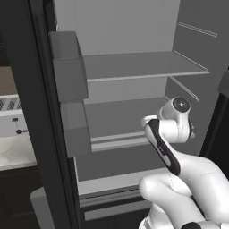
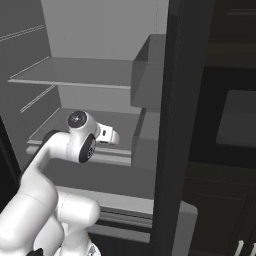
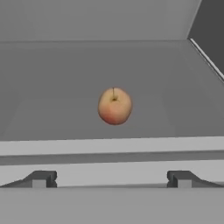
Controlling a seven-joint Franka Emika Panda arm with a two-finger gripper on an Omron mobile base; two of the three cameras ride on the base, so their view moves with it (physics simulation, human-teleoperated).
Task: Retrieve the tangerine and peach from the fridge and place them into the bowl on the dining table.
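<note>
Fridge (image 1: 134,67) standing open; gripper (image 3: 112,178), jaws spread and empty, facing peach (image 3: 114,106) lying on far shelf (image 3: 52,113). Both fruits remaining to fetch.

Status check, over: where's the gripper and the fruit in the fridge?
Gripper open, empty, short of the shelf edge. Round pinkish-orange peach ahead on light grey fridge shelf, untouched. Path to it looks clear.

The peach (image 3: 114,106) has a smooth, matt skin, yellow blending to red. The fridge (image 1: 134,67) inside looks like plain matt grey plastic, and its door frame is glossy black.
</note>
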